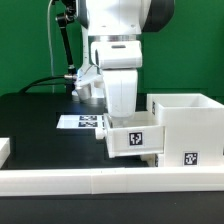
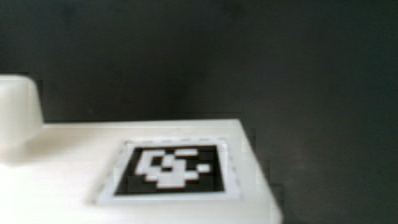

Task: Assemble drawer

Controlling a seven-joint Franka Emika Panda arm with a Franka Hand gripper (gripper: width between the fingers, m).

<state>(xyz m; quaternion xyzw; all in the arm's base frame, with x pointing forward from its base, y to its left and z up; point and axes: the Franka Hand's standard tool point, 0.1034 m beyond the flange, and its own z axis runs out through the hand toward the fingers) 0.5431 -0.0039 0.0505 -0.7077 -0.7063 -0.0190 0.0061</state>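
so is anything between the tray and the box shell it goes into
Nothing visible. The small tray sits under the gripper, right beside the box shell on the exterior view's right, with no other part in between. Whether they touch is unclear.

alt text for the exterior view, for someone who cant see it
A white robot arm reaches down over a small white tagged tray beside the large white box shell on a black table. A long low white rail crosses the foreground.

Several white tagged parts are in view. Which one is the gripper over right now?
The small tray at the centre of the exterior view, sitting directly beneath the gripper. The large box shell stands on the exterior view's right, and the marker board lies flat behind.
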